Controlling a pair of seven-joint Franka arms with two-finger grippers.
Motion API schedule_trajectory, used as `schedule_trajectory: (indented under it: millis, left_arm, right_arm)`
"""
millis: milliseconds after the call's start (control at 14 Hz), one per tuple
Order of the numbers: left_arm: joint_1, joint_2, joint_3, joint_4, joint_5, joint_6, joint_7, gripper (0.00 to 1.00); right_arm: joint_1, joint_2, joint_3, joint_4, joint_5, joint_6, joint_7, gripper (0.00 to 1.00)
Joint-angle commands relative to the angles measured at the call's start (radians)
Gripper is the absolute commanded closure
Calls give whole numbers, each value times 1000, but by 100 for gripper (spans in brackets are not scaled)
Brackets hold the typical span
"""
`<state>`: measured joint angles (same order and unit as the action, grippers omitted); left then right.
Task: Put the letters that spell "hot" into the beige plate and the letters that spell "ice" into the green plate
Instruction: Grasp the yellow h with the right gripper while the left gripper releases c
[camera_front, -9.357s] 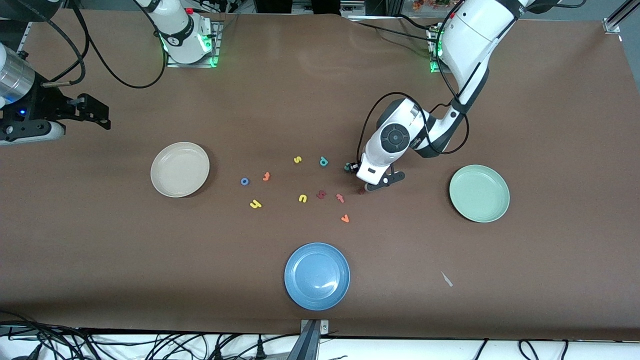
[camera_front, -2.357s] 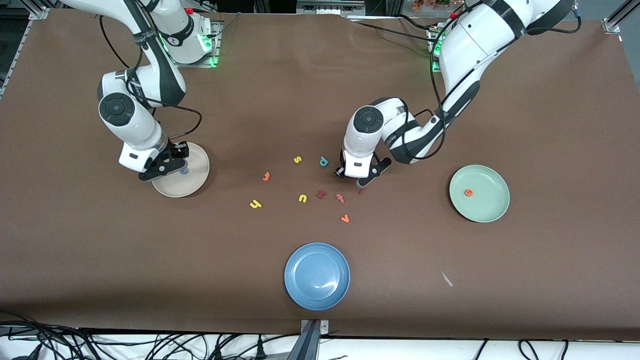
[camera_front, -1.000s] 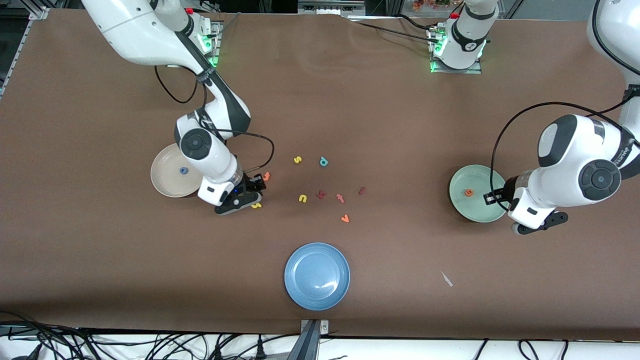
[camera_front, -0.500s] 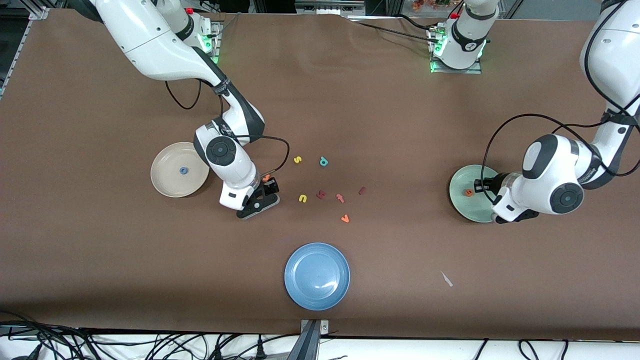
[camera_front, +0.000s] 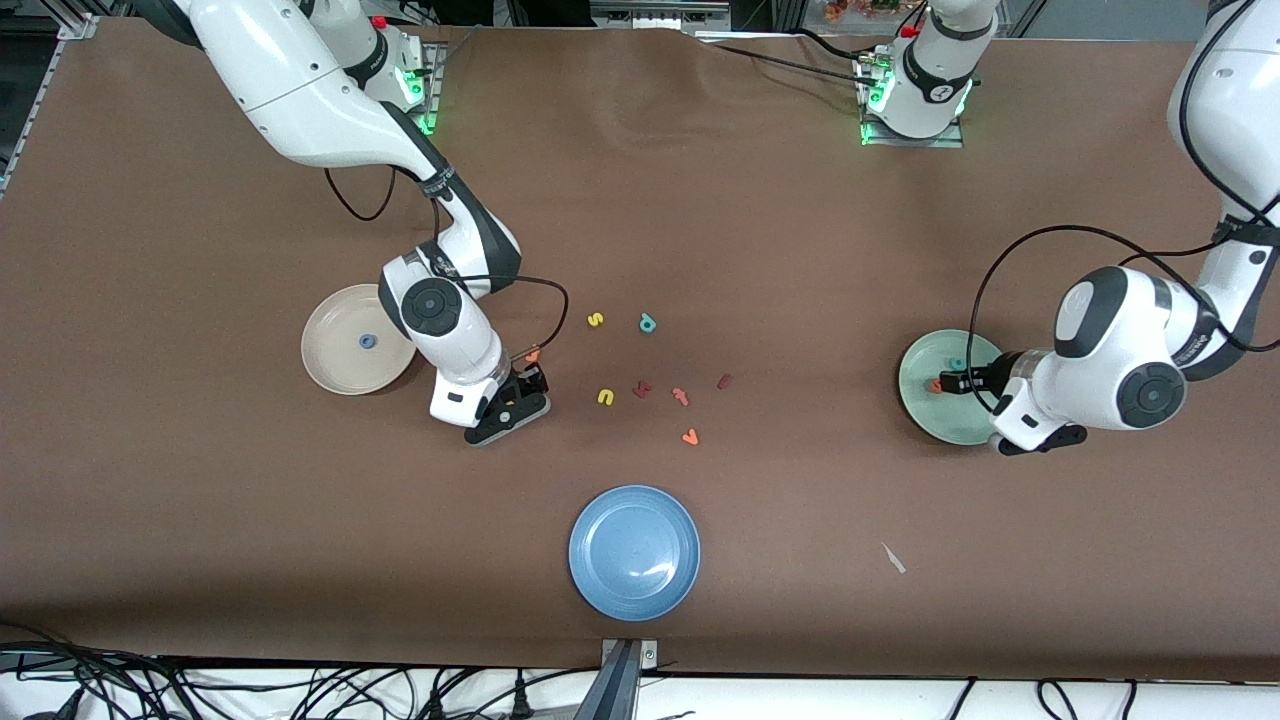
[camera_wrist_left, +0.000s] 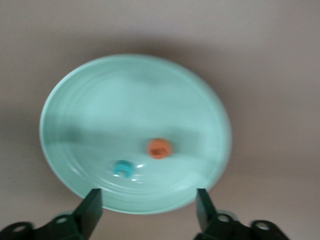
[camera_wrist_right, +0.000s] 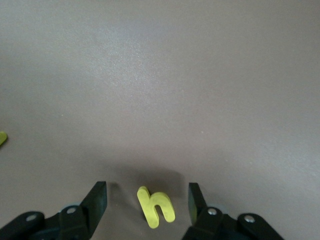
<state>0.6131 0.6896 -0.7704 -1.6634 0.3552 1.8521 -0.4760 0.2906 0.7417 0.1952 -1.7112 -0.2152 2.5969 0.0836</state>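
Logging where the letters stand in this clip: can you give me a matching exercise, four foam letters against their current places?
Letters:
1. tiny blue ring-shaped foam "o"
2. tiny yellow foam "h"
3. tiny teal foam "c"
4. tiny dark red foam bar "i"

Places:
A. on the bare table, with no claw near it
B. in the round pale mint-green plate, beside the tiny orange foam "e"
C. on the table between the open fingers of the right claw
D. in the round cream-beige plate

Pairs: 1-D, 2-C, 3-B, 4-A
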Motion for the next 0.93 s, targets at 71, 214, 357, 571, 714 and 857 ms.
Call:
schedule_trajectory:
  millis: [71,214,357,571,714,857]
  left_arm:
    - [-103,-25,-64,53,-28,10,-188,4]
    - [-200,1,-56,82,-22,59,-307,10]
    - [-300,11,-28,91,-18,142,-380,12]
    - [-508,17,113,93,-19,217,-394,12]
    - [-664,36,254,94,-21,286,-398,16]
    - [-746,63,328,94,-24,328,-400,28]
  right_arm:
    - [4,25,-2,-27,-12,83,4,26]
    - [4,19,-2,-53,-12,89,7,26]
    - [2,4,-28,-74,-13,89,-2,28]
    - [2,-16,-39,-94,-13,86,-13,34]
    - [2,-16,-40,-102,-13,86,-15,45]
    - [2,-16,-45,-107,-13,86,-16,61]
